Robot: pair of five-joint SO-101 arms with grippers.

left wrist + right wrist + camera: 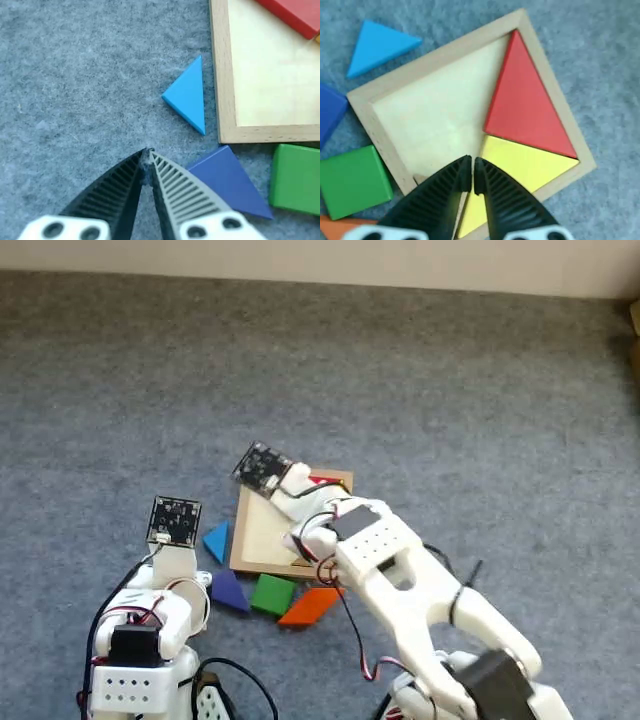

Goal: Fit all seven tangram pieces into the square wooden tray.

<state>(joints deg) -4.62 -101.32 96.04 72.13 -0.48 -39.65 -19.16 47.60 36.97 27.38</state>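
Right jaws clenched empty above tray point(437, 60); red triangle point(525, 100) and yellow triangle point(520, 162) seated in it beside the tips. Left jaws clenched empty; light-blue triangle point(189, 95) just ahead, outside tray.

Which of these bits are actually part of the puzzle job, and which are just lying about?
Job: wooden tray, red triangle, yellow triangle, light blue triangle, dark blue triangle, green square, orange piece.
Lying about: grey table cover, pale wall.
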